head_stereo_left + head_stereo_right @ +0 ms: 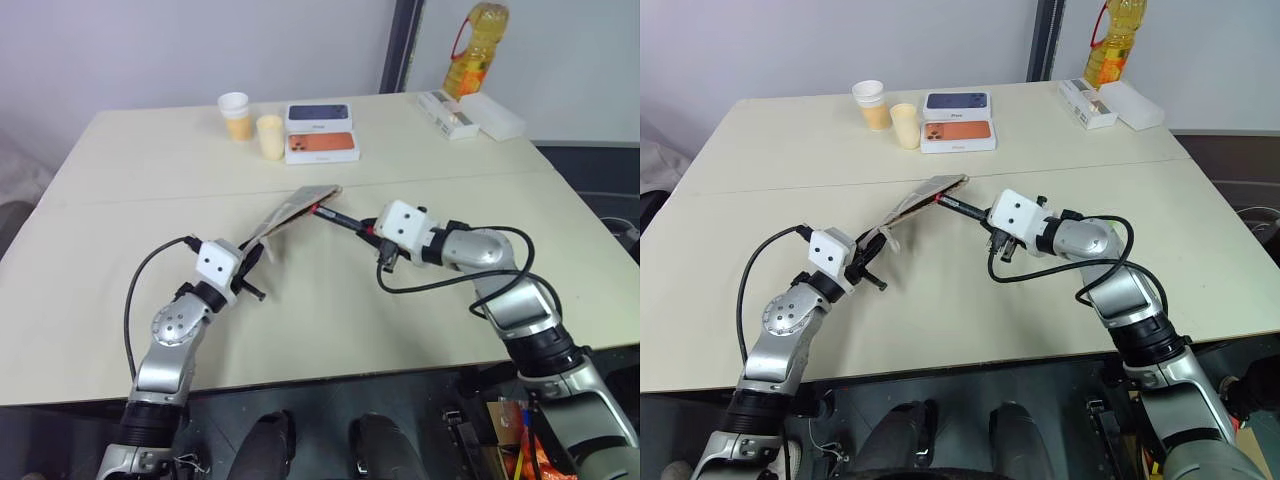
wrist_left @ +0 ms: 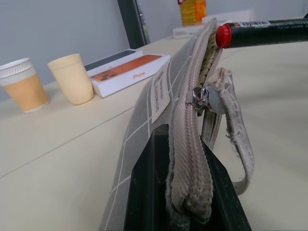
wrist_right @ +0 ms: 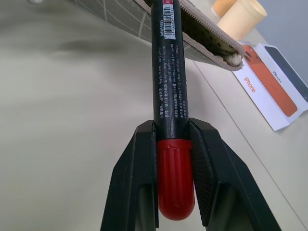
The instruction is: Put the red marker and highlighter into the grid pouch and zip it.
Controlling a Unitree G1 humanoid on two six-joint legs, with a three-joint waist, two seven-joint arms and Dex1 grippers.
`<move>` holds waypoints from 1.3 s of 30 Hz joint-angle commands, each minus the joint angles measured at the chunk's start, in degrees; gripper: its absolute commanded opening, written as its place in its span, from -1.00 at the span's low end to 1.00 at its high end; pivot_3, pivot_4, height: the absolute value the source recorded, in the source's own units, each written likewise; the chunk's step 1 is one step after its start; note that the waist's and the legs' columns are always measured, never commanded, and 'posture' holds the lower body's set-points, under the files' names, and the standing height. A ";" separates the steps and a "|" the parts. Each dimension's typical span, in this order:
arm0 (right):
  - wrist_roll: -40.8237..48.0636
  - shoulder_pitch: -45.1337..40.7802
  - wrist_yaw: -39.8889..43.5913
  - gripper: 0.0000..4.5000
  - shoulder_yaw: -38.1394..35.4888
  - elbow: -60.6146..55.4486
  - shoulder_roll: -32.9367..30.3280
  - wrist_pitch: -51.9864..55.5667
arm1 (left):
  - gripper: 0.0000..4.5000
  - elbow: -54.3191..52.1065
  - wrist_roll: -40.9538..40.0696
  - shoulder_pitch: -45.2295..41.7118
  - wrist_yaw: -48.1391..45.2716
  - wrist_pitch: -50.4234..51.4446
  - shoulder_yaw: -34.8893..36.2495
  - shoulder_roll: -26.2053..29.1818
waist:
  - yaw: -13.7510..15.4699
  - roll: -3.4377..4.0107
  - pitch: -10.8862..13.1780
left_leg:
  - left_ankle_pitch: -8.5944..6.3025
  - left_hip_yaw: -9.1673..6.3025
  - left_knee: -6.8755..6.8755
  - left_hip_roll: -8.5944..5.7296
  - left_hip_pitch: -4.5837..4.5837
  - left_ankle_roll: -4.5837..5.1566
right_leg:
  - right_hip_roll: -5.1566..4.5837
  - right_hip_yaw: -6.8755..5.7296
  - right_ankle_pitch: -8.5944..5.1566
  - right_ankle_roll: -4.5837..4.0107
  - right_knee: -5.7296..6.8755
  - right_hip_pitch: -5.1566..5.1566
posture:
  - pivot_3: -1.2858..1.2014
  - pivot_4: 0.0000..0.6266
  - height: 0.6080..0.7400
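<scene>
Office-like room: plain table (image 1: 420, 330), phone boxes (image 1: 322, 146)

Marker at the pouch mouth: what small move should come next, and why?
Probably the right tool should slide the marker further along its own length into the pouch. The left tool holds the pouch up, its zipper is open, and the marker's red tip sits just at the opening.

The orange phone box (image 2: 126, 74) reads "iPhone".
</scene>
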 commanded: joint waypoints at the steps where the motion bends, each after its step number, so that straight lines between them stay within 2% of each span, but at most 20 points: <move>1: -0.93 -0.28 0.27 -0.82 0.02 -2.30 -0.66 -1.40 | -1.00 -0.71 -0.93 -0.63 -0.26 -1.09 0.60 0.00 | 0.00 0.00 0.00 | 0.00 0.00 0.00 0.00 0.00 0.00 | 0.00 0.00 0.00 0.00 0.00 0.00 | 0.03 -0.52 1.00; 13: -3.94 -1.02 1.44 -0.82 0.30 -1.47 -1.63 -1.65 | -1.00 -1.44 1.71 0.56 -3.12 -3.82 -1.98 2.05 | 0.01 0.00 0.00 | 0.00 0.00 0.00 -0.01 0.00 0.00 | -0.01 0.00 0.00 0.00 -0.01 0.00 | 0.03 -0.52 1.00; 18: -11.78 -2.91 2.59 -0.82 4.21 0.07 -7.18 -8.01 | -1.00 -2.43 2.72 0.67 -5.79 -5.11 -3.72 4.01 | 0.00 0.01 0.01 | 0.00 0.01 -0.01 -0.02 0.00 0.00 | -0.03 0.00 0.00 -0.01 -0.02 0.00 | 0.03 -0.52 1.00; 21: -18.19 -5.12 3.71 -0.82 8.57 0.53 -10.40 -15.88 | -1.00 -2.67 2.76 -0.14 -9.30 -5.73 -5.55 5.82 | -0.01 0.01 0.01 | 0.00 0.02 -0.01 -0.03 0.00 -0.01 | -0.04 0.00 0.00 -0.01 -0.03 -0.01 | 0.03 -0.52 1.00; 25: -20.22 -6.63 4.81 -0.82 10.90 -0.25 -9.16 -19.89 | -1.00 -2.11 2.50 -1.45 -11.77 -5.94 -6.85 6.94 | -0.14 0.01 0.01 | 0.00 0.02 -0.04 0.00 0.01 -0.01 | -0.02 -0.01 -0.01 -0.01 -0.04 -0.02 | 0.03 -0.52 1.00; 31: -20.97 -6.68 5.38 -0.82 11.67 -1.09 -4.79 -20.07 | -1.00 -1.90 2.57 -3.19 -12.14 -4.94 -7.73 6.03 | -0.04 0.00 0.02 | 0.00 0.02 -0.01 -0.01 0.00 -0.01 | -0.03 0.00 0.00 -0.01 -0.04 0.00 | 0.03 -0.52 1.00; 36: -19.79 -6.10 5.45 0.31 8.86 -2.14 -3.62 -18.52 | -1.00 -2.04 2.85 -3.13 -10.94 -4.11 -7.59 5.10 | 0.05 -0.01 0.02 | 0.00 0.01 0.00 -0.04 0.00 -0.01 | -0.05 -0.01 0.00 0.00 -0.03 0.02 | 0.03 -0.52 1.00; 38: -14.51 -4.63 6.29 0.76 5.21 -4.74 -2.51 -14.39 | -1.00 -1.76 3.35 -2.86 -9.63 -3.73 -7.32 4.67 | 0.04 -0.01 0.02 | 0.00 0.00 0.00 -0.03 0.00 -0.01 | -0.05 -0.01 0.00 0.00 -0.03 0.02 | 0.03 -0.52 1.00; 39: -11.39 -3.79 6.94 0.76 3.29 -6.35 -1.65 -11.32 | -1.00 -1.46 3.73 -2.84 -8.92 -3.66 -7.21 4.51 | 0.04 -0.01 0.02 | 0.00 -0.01 0.00 -0.03 0.00 -0.01 | -0.05 -0.01 0.00 0.00 -0.03 0.02 | 0.03 -0.52 1.00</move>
